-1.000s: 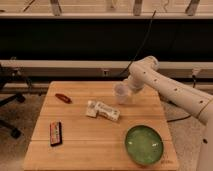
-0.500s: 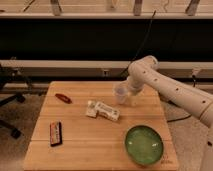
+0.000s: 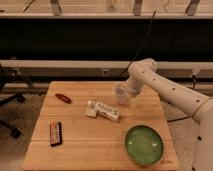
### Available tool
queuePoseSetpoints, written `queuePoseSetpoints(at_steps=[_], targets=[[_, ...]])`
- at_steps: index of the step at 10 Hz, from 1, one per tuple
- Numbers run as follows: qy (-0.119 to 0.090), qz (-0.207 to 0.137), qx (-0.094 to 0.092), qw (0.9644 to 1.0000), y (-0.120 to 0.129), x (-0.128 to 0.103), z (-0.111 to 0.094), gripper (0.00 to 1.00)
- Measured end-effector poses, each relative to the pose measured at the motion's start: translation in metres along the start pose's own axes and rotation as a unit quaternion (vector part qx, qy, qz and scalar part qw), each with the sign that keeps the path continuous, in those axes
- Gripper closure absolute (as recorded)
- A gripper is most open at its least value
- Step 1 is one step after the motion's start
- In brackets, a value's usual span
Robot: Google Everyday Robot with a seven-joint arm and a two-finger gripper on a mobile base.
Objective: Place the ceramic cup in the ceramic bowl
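**One cup at the hand, one bowl lying empty**

There is one ceramic cup [image 3: 121,93], whitish and without a handle, over the back right part of the bench [image 3: 92,150], well apart from the one ceramic bowl [image 3: 144,145]. The hand [image 3: 128,96] sits right against the cup's right side; whether it is grasping the cup or released from it I cannot tell, nor whether the cup rests on the wood or hangs just above it.

The single white arm [image 3: 167,90] reaches in from the right edge, rises to a bent joint behind the cup, then turns down and left to the hand.

The green glazed bowl stands at the bench's front right corner with nothing in it.

Beyond these, one flat white box [image 3: 103,110] lies slantwise just left of and in front of the cup, one small red object [image 3: 63,98] lies at the back left, and one dark flat packet [image 3: 55,133] lies at the front left.
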Motion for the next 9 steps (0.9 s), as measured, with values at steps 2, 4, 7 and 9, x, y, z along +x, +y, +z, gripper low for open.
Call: queuePoseSetpoints(at_steps=[2, 4, 7, 9], targets=[[-0.003, 0.001, -0.011, 0.9999, 0.003, 0.002, 0.013, 0.28], [-0.006, -0.002, -0.017, 0.9998, 0.004, 0.003, 0.019, 0.49], [-0.01, -0.012, -0.008, 0.9998, 0.007, -0.002, 0.014, 0.79], [-0.013, -0.02, 0.02, 0.9995, 0.005, -0.007, -0.003, 0.97]])
